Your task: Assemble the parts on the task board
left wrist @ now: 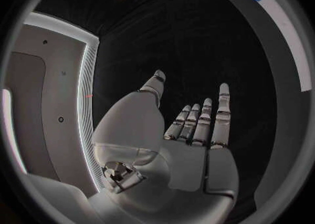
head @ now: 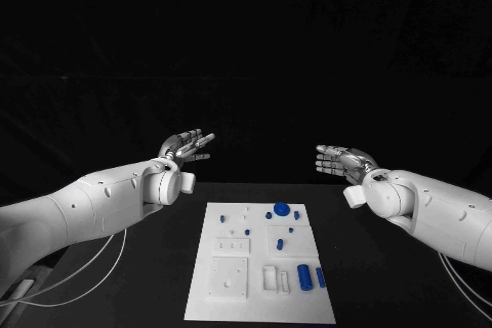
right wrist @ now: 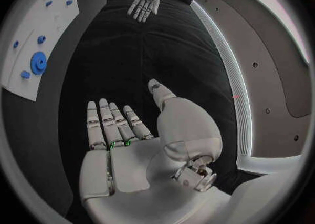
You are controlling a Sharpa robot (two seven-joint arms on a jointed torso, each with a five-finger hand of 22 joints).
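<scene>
The board [head: 260,267] lies low in the frame's centre, blue parts [head: 304,276] loose on it. Our left hand [head: 187,146] and right hand [head: 339,161] hover above, fingers spread, empty. We should descend slowly over one part.

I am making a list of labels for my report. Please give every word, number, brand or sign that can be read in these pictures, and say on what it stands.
None can be read: the task board, its blue parts, the left hand and the right hand show no text.
</scene>
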